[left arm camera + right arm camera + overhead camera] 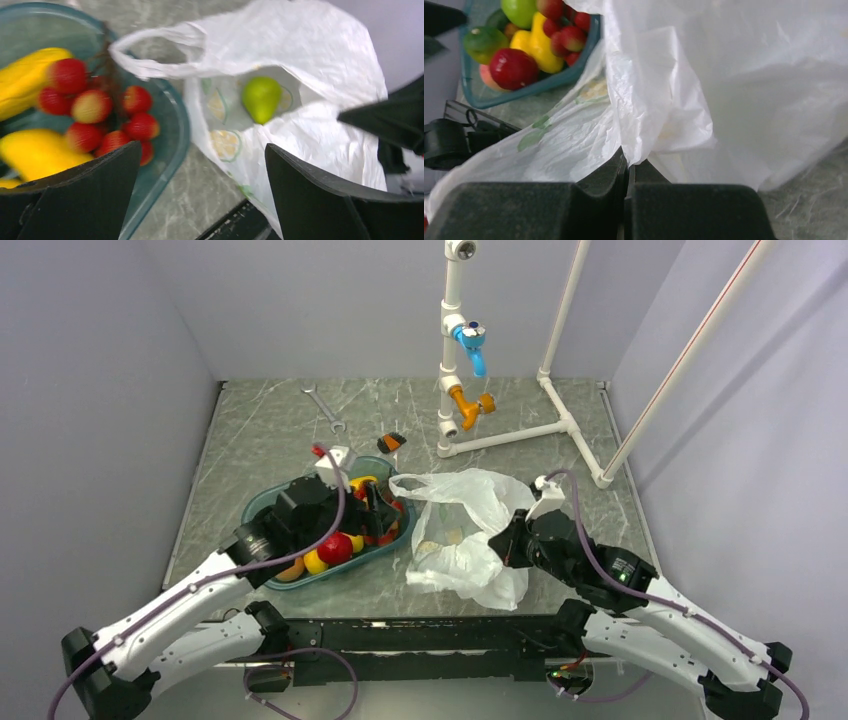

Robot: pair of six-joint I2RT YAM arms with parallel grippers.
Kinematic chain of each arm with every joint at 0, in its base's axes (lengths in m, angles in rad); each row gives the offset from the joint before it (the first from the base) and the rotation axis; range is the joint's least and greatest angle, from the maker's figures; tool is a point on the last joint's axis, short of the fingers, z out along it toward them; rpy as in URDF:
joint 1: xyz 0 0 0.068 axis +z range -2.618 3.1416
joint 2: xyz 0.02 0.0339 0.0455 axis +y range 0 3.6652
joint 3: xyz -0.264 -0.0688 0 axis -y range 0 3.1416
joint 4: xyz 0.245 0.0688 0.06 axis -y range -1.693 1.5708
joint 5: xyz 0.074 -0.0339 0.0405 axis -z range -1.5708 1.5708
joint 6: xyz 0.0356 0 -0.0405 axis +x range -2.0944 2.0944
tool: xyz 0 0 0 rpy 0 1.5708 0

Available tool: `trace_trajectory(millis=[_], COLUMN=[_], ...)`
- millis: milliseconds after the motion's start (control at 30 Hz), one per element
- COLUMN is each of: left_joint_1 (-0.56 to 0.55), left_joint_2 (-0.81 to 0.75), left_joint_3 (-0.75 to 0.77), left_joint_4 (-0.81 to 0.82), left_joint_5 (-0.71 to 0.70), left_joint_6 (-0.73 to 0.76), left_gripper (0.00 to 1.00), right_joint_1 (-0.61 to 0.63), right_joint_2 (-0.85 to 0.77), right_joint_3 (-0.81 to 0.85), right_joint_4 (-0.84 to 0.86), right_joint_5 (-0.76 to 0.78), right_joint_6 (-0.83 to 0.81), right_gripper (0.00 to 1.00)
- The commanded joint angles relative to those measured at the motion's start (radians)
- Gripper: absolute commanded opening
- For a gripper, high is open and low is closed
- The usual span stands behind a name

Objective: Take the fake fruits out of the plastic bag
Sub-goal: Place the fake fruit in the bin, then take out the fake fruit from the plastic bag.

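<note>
Black fingers of the left gripper [201,148] fill the bottom of the left wrist view. They are spread wide, hanging over the right end of the teal tray [252,512] and pointing toward the bag.

The tray sits on the marbled table [250,440], left of centre. In it lie a cluster of red berries [100,110] between long yellow fruits [37,150], a red apple [335,547] near the front wall, and a round green fruit [484,44] beside the apple. On the table beyond the tray lies a wrench [323,407].

Just right of the tray lies the plastic bag [470,540], white and crumpled, its mouth turned toward the tray. One loop handle [160,45] reaches to the tray's rim. A green pear [261,97] lies inside the bag, visible through the open mouth against printed lining. From above, other pale shapes show through the film, too faint to name. Behind the bag stands a white pipe frame [455,360] with a blue fitting and an orange fitting.

The right gripper [626,167] is at the bag's right side, well above the table. Its fingers are pressed together on a fold of the thin plastic, which rises out from between the fingertips. The film bunches and creases where it is pinched.
</note>
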State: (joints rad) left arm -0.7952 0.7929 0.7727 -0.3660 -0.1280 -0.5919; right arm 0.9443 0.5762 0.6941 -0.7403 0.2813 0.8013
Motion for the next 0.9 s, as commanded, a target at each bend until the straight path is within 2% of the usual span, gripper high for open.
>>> trace_trajectory(millis=[0, 133, 233, 367, 500, 867], left_joint_1=[0.003, 0.001, -0.014, -0.058, -0.082, -0.185], left_joint_2=[0.061, 0.093, 0.186, 0.300, 0.398, 0.591], left_joint_3=[-0.024, -0.140, -0.148, -0.096, -0.056, 0.025], left_joint_4=[0.217, 0.460, 0.557, 0.568, 0.621, 0.668], left_joint_5=[0.328, 0.438, 0.497, 0.450, 0.406, 0.400], left_joint_6=[0.047, -0.047, -0.090, -0.073, -0.081, -0.041], left_gripper=[0.99, 0.99, 0.95, 0.89, 0.79, 0.73], right_joint_1=[0.004, 0.004, 0.004, 0.004, 0.003, 0.004], right_joint_2=[0.038, 0.060, 0.077, 0.056, 0.009, -0.049], right_joint_3=[0.134, 0.183, 0.201, 0.167, 0.100, -0.100], right_joint_4=[-0.002, -0.014, -0.029, -0.039, -0.055, -0.183], right_joint_5=[0.020, 0.015, 0.007, -0.014, -0.042, -0.116], right_joint_6=[-0.148, -0.198, -0.207, -0.177, -0.112, 0.135], right_gripper=[0.00, 0.00, 0.00, 0.00, 0.00, 0.01])
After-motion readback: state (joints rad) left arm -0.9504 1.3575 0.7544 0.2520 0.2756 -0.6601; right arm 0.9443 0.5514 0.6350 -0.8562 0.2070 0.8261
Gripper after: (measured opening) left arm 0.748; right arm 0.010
